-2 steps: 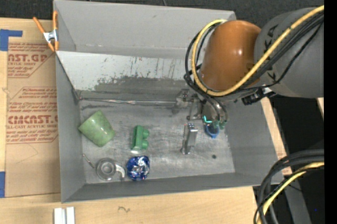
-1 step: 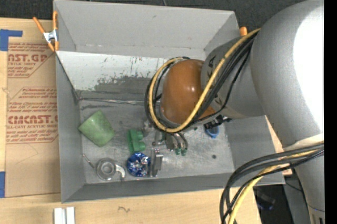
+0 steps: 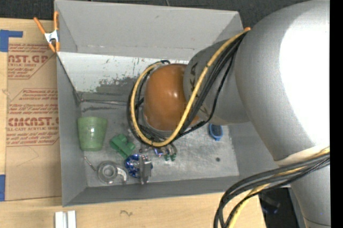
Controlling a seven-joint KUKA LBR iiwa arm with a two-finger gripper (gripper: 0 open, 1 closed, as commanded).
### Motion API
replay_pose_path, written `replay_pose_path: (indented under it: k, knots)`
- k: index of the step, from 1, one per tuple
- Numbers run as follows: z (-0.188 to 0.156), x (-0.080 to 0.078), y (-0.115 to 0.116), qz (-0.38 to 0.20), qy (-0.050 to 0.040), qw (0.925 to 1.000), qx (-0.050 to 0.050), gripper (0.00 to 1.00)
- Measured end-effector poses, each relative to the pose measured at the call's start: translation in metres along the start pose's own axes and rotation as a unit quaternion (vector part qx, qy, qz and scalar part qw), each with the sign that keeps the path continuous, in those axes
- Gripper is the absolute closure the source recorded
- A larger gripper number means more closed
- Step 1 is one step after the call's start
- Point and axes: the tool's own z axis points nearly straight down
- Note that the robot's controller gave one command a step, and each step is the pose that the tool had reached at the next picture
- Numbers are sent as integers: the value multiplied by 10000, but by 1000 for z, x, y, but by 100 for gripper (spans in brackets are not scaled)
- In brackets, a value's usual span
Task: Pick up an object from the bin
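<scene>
Jaws: can't tell if they're apart or together, 'cos the orange cover [image 3: 163,96] on the wrist sits right over them. The arm [image 3: 289,77] comes in from the right & hangs over the middle of the bin [image 3: 144,29]. Just past the cover's low edge, toward the front wall, lie tiny dark green bits [image 3: 169,154] & a small blue-and-silver thing [image 3: 138,164]. Those are nearest, I think. A green block [image 3: 122,143] lies a bit more to the view's left, its long side slanting. Left of that stands a pale green cup [image 3: 91,132], w/ a silver ring thing [image 3: 109,172] near the front left corner. A blue bit [image 3: 215,131] sits on the right, by the arm. So the likely pick lies front-left of the wrist; prob. a small move that way is needed.
</scene>
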Motion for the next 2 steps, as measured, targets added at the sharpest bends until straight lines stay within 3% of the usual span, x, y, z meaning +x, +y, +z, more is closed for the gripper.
replay_pose_path:
  k: [1,2]
  knots:
    - [-2,-1,0,6,-23,10000,-6,100]
    - [-133,-1,-7,-96,-17,10000,5,100]
